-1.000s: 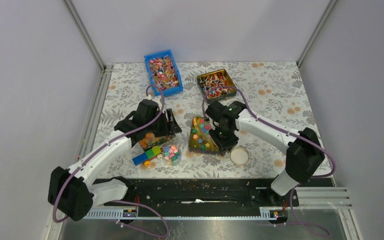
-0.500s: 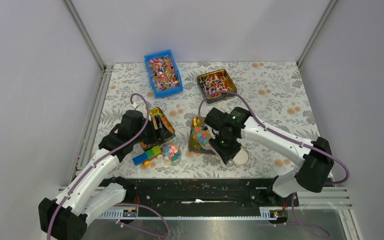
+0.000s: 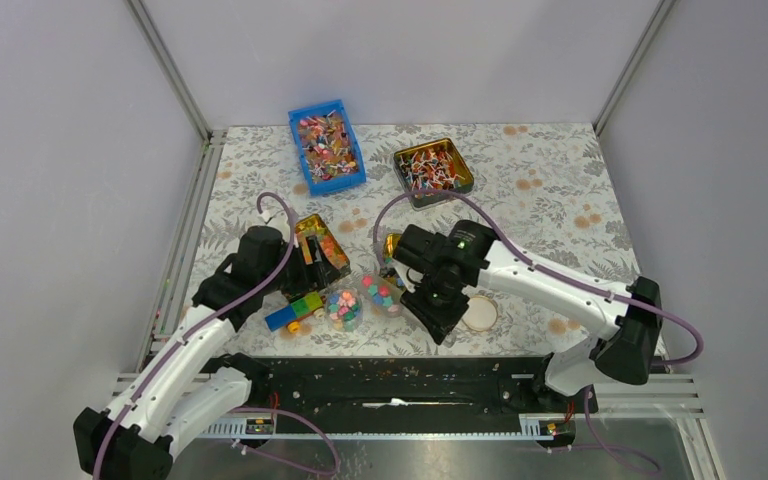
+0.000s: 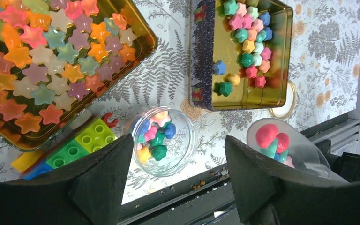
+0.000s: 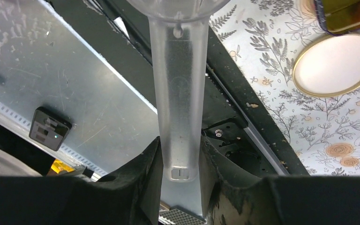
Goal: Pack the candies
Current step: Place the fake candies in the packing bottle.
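— Two things have changed over the last second. On the left, the left claw [image 4: 178,140] has drawn back toward the near edge and spread wider. Its fingers stand well apart with nothing between them, above the tin of translucent stars [image 4: 51,61] and the toy blocks [image 4: 77,147].

— So it isn't steadying anything?

— No. The small clear jar [image 4: 165,140] stands upright on the tabletop [image 3: 540,160] just beside the blocks. Its mouth is open, nothing grips it, and a small heap of candies [image 4: 155,136] sits in the bottom.

— And further right?

— The scoop [image 4: 286,150] has left the gold tin [image 4: 243,51] and swung left. It now hangs just right of the jar, carrying pink and green pieces. Many more candies lie in that tin behind it.

— Is the hold firm?

— The right claw [image 5: 180,159] is clamped on the scoop's clear handle, with both fingers pressed against its sides. The round lid [image 3: 479,313] lies flat to the right of it, apart from the jar.

— What does that mean for the packing?

— I'd say the scooping is done for this load and the pour comes next. The jar looks about as wide as the scoop and nothing braces it, so pieces could spill over the rim. The packing is far from finished, because most of the candies are in the tin.
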